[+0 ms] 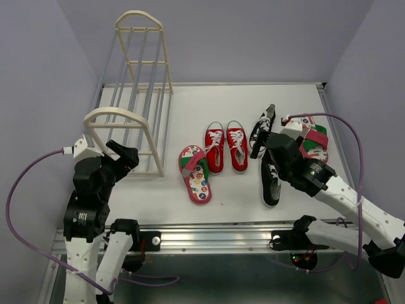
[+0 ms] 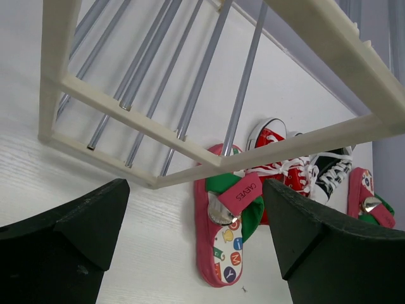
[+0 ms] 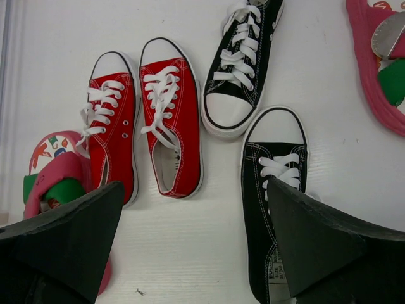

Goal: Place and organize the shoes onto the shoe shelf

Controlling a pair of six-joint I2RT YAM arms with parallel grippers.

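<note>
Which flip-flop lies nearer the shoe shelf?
The flip-flop just left of the red sneakers; the other flip-flop lies far right, beyond the black sneakers.

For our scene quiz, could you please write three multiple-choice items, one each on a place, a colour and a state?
1. Seen from above, the shoe shelf stands where from the red sneakers? A) left B) right C) nearer the arms
2. The flip-flops' straps are: A) blue B) green C) white
3. The right claw is: A) shut on a black sneaker B) shut on a flip-flop C) open, empty
Answers: 1 A, it stands left of them; 2 B, green shows on both; 3 C, its fingers are spread around nothing.
</note>
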